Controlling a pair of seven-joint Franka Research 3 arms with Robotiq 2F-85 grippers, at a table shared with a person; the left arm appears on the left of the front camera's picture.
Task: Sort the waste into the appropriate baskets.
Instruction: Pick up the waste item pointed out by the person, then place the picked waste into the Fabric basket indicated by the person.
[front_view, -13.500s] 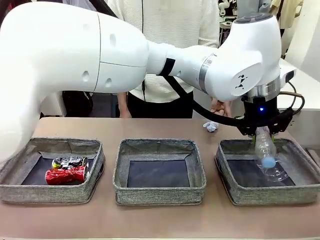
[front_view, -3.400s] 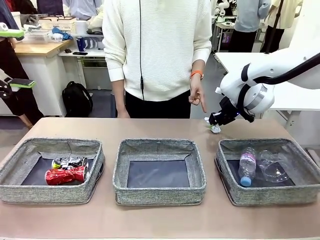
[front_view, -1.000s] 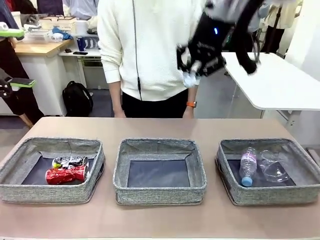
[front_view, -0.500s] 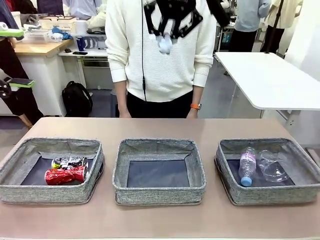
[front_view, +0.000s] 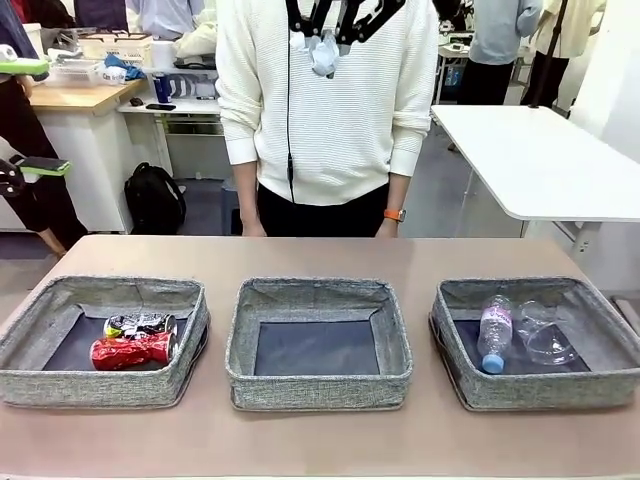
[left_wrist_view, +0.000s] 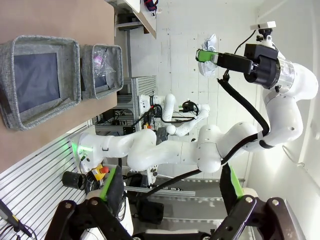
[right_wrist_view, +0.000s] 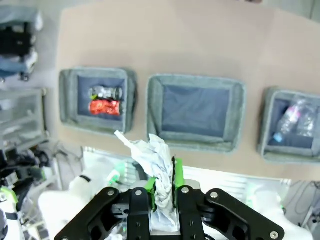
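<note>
- Crumpled white paper ball (right_wrist_view: 156, 165) is pinched between the green-padded fingers (right_wrist_view: 176, 172) of the right gripper (front_view: 327, 38), which are shut tight on it; the wad sticks out past the fingertips.
- Position: the right gripper is carried high above the tabletop (front_view: 420, 258), in front of the person's torso, roughly over the far side of the middle basket (front_view: 318, 341).
- Target, by judgement: the left basket (front_view: 104, 340) holds the crushed dark printed can (front_view: 140, 324) and the crushed red can (front_view: 133, 350); the right basket (front_view: 540, 340) holds the clear plastic bottle (front_view: 493, 332) and the clear plastic cup (front_view: 545, 340). The middle basket has nothing in it and is the likely destination for paper.
- Procedure: bring the gripper down over the dark bottom of the middle basket, using the right wrist view to centre on it before descent.
- Release low, inside the soft walls. Paper is light and may bounce or drift if dropped from height.
- Part the fingers fully; a crumpled wad can cling to a pad. Confirm separation before lifting.
- Keep clear of the person at the far edge.
- Left gripper (left_wrist_view: 170, 212): fingers spread wide, holding nothing, well away from the baskets. No action required.
</note>
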